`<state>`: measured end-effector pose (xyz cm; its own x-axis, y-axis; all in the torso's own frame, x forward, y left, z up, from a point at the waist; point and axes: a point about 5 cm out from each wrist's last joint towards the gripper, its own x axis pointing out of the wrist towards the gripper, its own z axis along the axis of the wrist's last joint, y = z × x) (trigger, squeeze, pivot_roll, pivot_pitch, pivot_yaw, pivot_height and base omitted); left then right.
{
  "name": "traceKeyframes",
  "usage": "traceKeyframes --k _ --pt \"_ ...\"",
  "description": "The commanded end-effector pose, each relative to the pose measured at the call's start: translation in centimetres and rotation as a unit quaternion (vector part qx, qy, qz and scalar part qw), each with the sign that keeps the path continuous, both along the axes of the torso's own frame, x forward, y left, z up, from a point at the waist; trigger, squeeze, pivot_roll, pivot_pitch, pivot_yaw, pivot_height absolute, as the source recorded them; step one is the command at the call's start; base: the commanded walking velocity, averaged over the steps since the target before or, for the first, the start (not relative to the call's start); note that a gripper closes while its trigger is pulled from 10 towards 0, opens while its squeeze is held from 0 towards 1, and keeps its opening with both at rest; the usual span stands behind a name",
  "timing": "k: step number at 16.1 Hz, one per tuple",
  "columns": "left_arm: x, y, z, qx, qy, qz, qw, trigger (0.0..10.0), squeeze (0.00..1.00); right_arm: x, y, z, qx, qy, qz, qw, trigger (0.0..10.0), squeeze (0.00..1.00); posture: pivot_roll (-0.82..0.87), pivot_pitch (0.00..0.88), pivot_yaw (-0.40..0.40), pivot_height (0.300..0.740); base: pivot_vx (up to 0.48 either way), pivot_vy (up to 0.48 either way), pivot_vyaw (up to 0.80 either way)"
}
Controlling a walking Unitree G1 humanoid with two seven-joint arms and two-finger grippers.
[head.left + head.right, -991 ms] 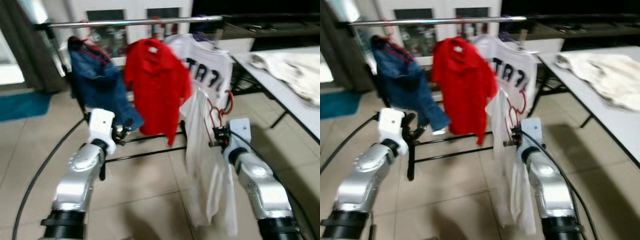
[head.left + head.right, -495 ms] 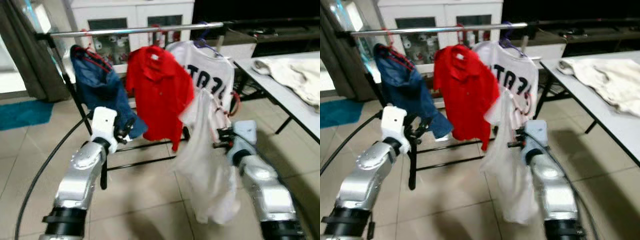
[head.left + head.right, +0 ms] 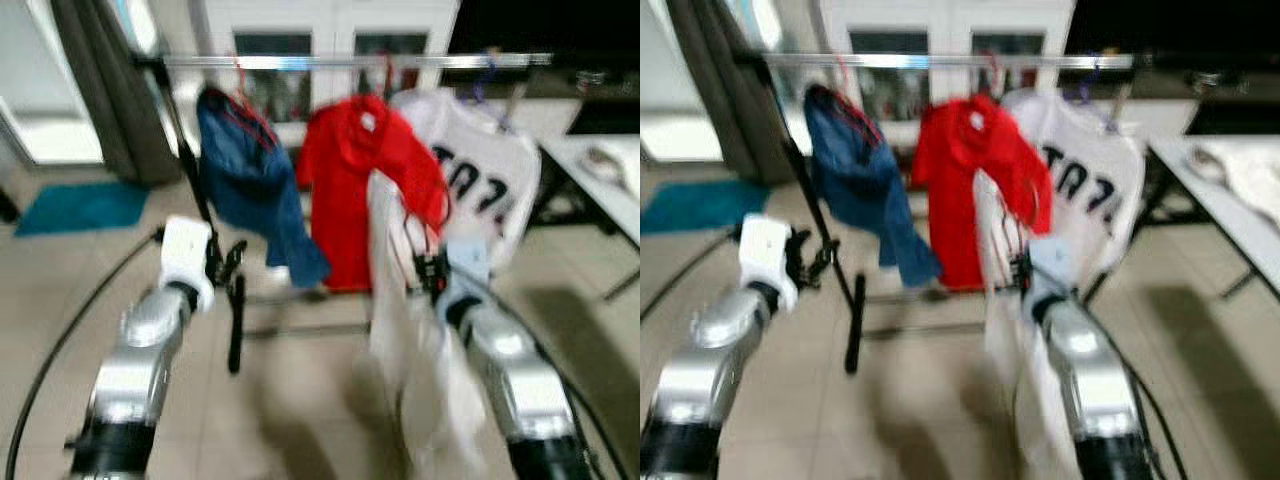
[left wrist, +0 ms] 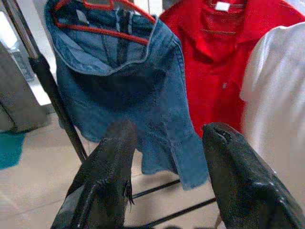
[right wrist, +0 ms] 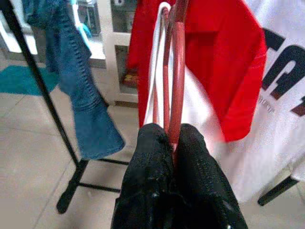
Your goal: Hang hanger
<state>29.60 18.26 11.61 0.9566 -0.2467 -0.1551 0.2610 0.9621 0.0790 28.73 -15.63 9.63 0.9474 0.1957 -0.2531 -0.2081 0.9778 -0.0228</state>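
Note:
My right gripper (image 5: 170,136) is shut on the lower part of a red hanger (image 5: 177,62). A long white garment (image 3: 395,290) hangs from that hanger, below the clothes rail (image 3: 340,62) and in front of the red shirt (image 3: 360,190). On the rail hang a blue denim garment (image 4: 128,90) on its own red hanger, the red shirt, and a white jersey (image 3: 490,180) with dark lettering. My left gripper (image 4: 167,136) is open with nothing in it, held low in front of the denim. The eye views are blurred.
The rack's black post (image 3: 190,170) and floor bars stand just ahead of my left arm. A white table (image 3: 600,170) is at the right. A teal mat (image 3: 75,205) lies on the tiled floor at the left, and a black cable (image 3: 60,350) loops beside my left arm.
The whole picture has shifted right and blurred, so the camera has moved. The white garment, swung out to the left half a second ago, now hangs straight. Both grippers keep their states.

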Motion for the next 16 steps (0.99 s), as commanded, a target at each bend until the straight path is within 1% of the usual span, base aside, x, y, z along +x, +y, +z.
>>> traceKeyframes --k 1,6,16 --pt "0.25 -1.21 0.42 -0.004 -0.009 -0.021 1.000 10.0 0.00 0.06 -1.17 0.58 -0.005 -0.017 -0.021 1.000 10.0 0.00 -0.06 0.000 0.022 0.740 0.304 0.000 0.00" --pt "0.41 -1.60 0.42 -0.005 -0.009 -0.029 1.000 10.0 0.00 -0.04 -1.64 0.69 -0.002 -0.024 -0.038 0.999 10.0 0.00 -0.07 0.000 0.029 0.740 0.305 0.000 0.00" --pt "0.12 -1.52 0.27 -0.008 -0.010 -0.021 1.000 10.0 0.00 0.14 -1.15 0.76 -0.002 -0.029 -0.032 0.999 10.0 0.00 -0.06 0.000 0.005 0.740 0.306 0.000 0.00"
